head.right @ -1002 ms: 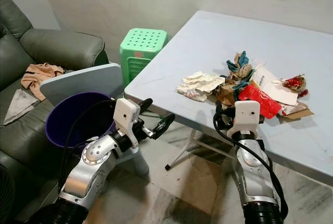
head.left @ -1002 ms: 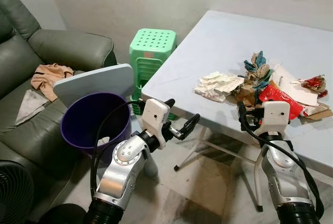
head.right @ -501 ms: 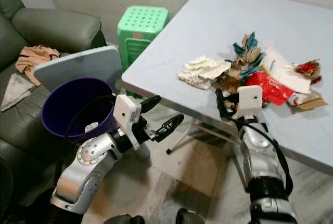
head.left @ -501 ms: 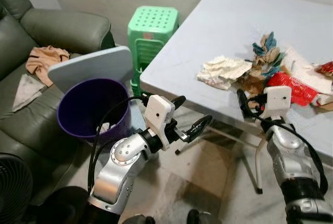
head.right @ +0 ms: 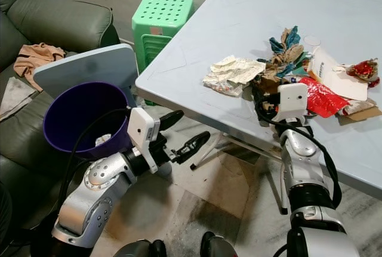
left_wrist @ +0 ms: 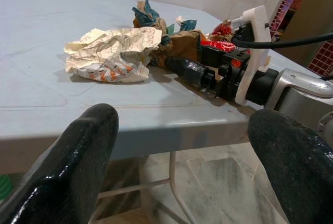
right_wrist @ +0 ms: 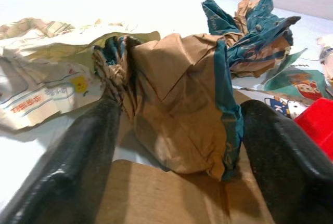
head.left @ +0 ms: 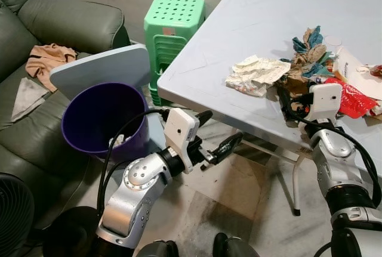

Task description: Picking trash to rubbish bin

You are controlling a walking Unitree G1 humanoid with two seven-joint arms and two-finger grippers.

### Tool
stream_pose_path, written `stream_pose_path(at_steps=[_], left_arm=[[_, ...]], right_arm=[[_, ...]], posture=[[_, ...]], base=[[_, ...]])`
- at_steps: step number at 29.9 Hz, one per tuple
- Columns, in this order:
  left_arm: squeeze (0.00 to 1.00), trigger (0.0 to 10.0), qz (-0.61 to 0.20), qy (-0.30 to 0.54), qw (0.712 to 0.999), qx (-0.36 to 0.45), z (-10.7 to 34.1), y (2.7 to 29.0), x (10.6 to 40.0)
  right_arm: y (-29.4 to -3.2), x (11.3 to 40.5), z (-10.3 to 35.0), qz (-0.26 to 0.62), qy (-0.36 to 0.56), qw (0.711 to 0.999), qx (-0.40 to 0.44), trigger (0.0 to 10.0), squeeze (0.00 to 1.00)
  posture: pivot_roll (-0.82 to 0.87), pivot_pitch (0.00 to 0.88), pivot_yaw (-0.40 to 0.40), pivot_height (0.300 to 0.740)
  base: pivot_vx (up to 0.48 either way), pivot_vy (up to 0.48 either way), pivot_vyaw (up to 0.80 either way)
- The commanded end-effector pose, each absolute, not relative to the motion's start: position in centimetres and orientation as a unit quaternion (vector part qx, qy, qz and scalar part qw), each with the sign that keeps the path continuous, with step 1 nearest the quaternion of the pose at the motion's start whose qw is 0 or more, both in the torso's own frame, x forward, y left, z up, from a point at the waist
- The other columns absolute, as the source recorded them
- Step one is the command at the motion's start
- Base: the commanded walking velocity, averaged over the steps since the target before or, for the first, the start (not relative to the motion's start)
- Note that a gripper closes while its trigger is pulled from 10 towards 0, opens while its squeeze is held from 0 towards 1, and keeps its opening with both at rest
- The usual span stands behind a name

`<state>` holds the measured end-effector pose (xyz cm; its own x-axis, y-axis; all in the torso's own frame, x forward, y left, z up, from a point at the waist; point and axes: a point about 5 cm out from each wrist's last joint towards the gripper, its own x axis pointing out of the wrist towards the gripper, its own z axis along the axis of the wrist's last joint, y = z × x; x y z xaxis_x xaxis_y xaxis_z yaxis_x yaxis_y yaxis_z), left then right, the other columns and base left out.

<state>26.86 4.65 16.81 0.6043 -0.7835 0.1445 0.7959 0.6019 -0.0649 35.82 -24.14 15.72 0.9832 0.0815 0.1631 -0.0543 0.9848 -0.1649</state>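
I am judging the job barely begun: the purple rubbish bin (head.left: 104, 120) is holding only a scrap or two, while the trash heap is lying on the table (head.left: 239, 42). My right gripper (right_wrist: 174, 130) is reaching in with fingers apart around the crumpled brown paper bag (right_wrist: 177, 115), not yet clamped. My left gripper (head.left: 216, 136) is hovering open beside the table edge. The white wrapper (head.left: 255, 73) and red packet (head.left: 353, 99) are crowding the bag; a green stool (head.left: 173, 24) is standing beside the bin.
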Motion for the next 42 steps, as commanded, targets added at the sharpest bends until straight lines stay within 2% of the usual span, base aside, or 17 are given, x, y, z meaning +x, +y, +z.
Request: stream_pose_path(at_steps=[1, 11, 30, 31, 36, 37, 39, 40, 41, 42], left_arm=[[0.0, 10.0, -0.449, -0.058, 0.89, -0.061, 17.2, 4.4, 26.6], [0.0, 10.0, -0.45, -0.062, 0.889, -0.063, 17.3, 4.1, 26.8], [0.0, 10.0, -0.455, -0.064, 0.886, -0.067, 17.4, 3.6, 26.9], [0.0, 10.0, -0.455, -0.064, 0.886, -0.068, 17.4, 3.7, 26.9], [0.0, 10.0, -0.453, -0.063, 0.887, -0.068, 17.4, 3.8, 27.0], [0.0, 10.0, -0.453, -0.063, 0.887, -0.068, 17.4, 3.8, 27.0], [0.0, 10.0, -0.452, -0.062, 0.887, -0.067, 17.4, 3.9, 27.0], [0.0, 10.0, -0.452, -0.062, 0.887, -0.067, 17.4, 3.9, 27.0], [0.0, 10.0, -0.452, -0.062, 0.887, -0.067, 17.4, 3.9, 27.0], [0.0, 10.0, -0.452, -0.061, 0.887, -0.067, 17.4, 3.9, 27.0]], right_arm=[[-24.9, 35.4, 15.9, 0.045, -0.101, 0.991, -0.07, 0.0, 0.0], [-25.7, 34.4, 15.8, 0.082, -0.121, 0.987, -0.063, 0.0, 0.0], [-26.1, 34.0, 15.9, 0.083, -0.126, 0.986, -0.067, 0.0, 0.0], [-25.9, 34.1, 15.8, 0.083, -0.125, 0.986, -0.066, 0.8, 0.0], [-25.6, 34.2, 15.7, 0.085, -0.124, 0.987, -0.064, 0.8, 0.0], [-25.6, 34.2, 15.7, 0.086, -0.123, 0.987, -0.065, 0.4, 0.0], [-25.4, 34.3, 15.6, 0.087, -0.121, 0.987, -0.065, 1.0, 0.0], [-25.4, 34.3, 15.6, 0.088, -0.121, 0.987, -0.065, 0.7, 0.0], [-25.3, 34.4, 15.6, 0.088, -0.12, 0.987, -0.065, 1.4, 0.0], [-25.3, 34.4, 15.6, 0.086, -0.118, 0.987, -0.068, 5.7, 0.0]], posture=[[0.1, 0.231, 0.03, 0.74], [0.08, 0.228, 0.032, 0.74], [0.07, 0.238, 0.039, 0.74], [0.07, 0.24, 0.04, 0.74], [0.07, 0.242, 0.04, 0.74], [0.08, 0.245, 0.041, 0.74], [0.08, 0.245, 0.041, 0.74], [0.08, 0.245, 0.041, 0.74], [0.08, 0.245, 0.041, 0.74], [0.08, 0.246, 0.041, 0.74]], base=[[0.0, 0.0, 0.0], [0.0, 0.0, 0.0], [0.0, 0.0, 0.0], [0.0, 0.0, 0.0], [0.0, 0.0, 0.0], [0.0, 0.0, 0.0], [0.0, 0.0, 0.0], [0.0, 0.0, 0.0], [0.0, 0.0, 0.0], [0.0, 0.0, 0.0]])
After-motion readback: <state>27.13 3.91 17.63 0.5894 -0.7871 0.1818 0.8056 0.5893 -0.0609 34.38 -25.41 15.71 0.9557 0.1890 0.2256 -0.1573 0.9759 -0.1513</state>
